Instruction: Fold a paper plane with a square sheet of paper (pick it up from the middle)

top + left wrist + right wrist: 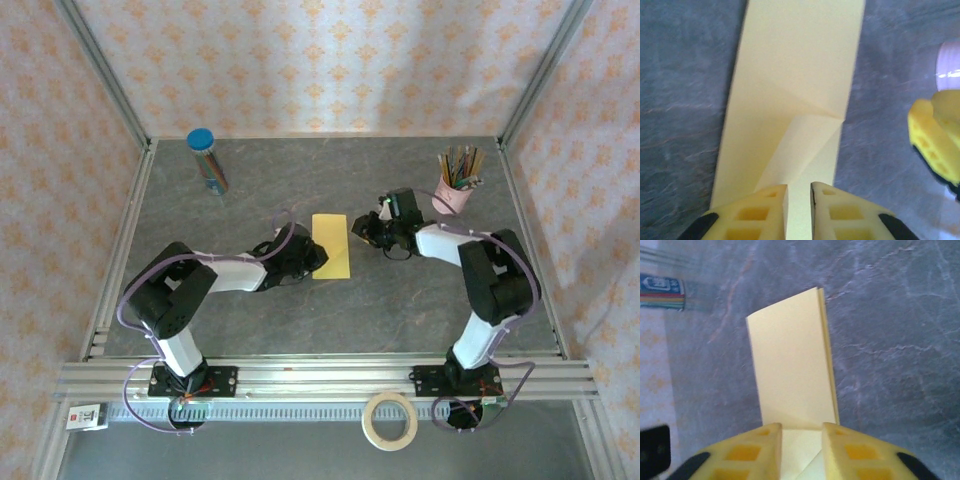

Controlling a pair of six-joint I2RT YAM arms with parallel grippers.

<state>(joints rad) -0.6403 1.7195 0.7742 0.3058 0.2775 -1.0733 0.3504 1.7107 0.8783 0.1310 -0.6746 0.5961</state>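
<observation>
The square sheet of paper (332,240) lies on the grey table, folded into a narrow yellow rectangle. In the left wrist view the sheet (795,75) shows a diagonal crease and a lifted flap near my fingers. My left gripper (316,260) sits at its near left corner, and its jaws (799,187) stand a little apart over the paper. My right gripper (363,228) is at the far right edge. Its jaws (802,426) are also parted, with the folded sheet (790,370) flat beneath them. No paper plane shape is in view.
A blue-capped tube of coloured pencils (207,160) stands at the back left. A pink cup of pencils (455,190) is at the back right, close behind the right arm. A tape roll (390,420) lies on the near rail. Patterned walls enclose the table.
</observation>
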